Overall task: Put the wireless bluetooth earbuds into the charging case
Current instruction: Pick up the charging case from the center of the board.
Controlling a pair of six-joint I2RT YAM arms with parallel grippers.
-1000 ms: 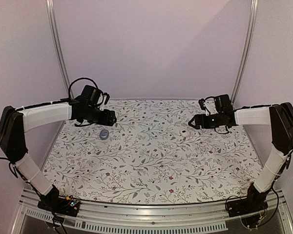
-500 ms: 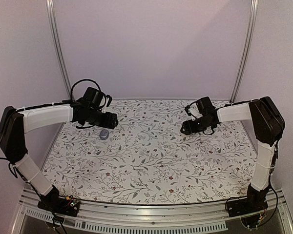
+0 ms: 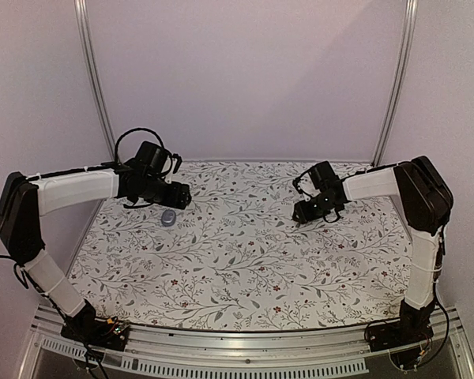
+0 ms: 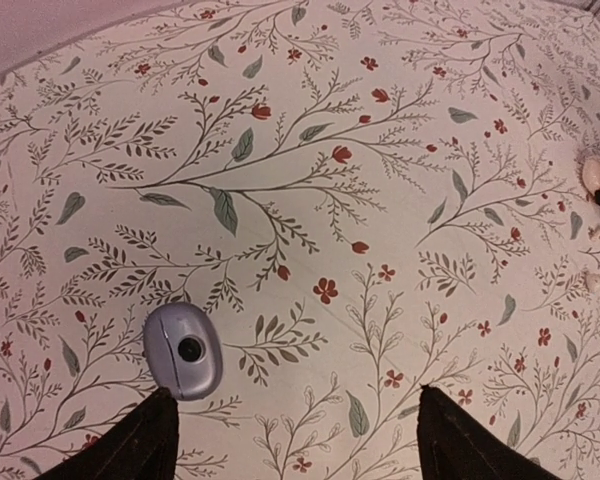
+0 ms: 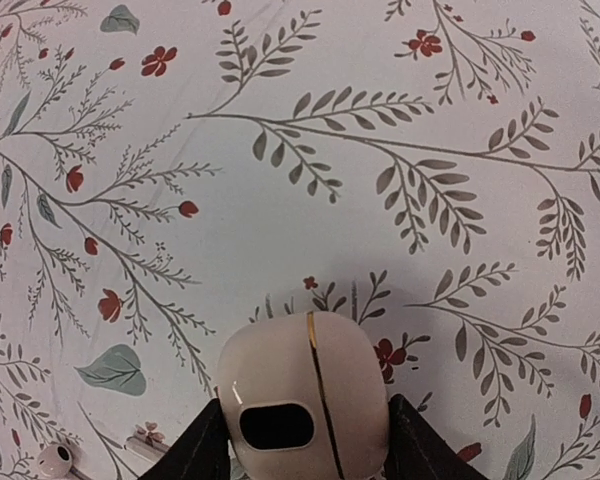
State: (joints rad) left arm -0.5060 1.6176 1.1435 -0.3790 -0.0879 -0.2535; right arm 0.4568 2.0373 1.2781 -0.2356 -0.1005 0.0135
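Hovering wide-jawed over the floral tablecloth (image 4: 280, 130), the left gripper (image 4: 295, 400) has a lavender oval pod (image 4: 183, 352) just beside one finger (lying flat). Farther right, the right gripper (image 5: 305, 403) is closing on the cream charging case (image 5: 300, 375) on the cloth, a white earbud (image 5: 54, 460) nearby.

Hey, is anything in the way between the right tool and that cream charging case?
Nothing visible. The cream case already sits between the jaws of the right tool, lid closed, on the floral cloth. One earbud lies off to the side, outside the jaws.
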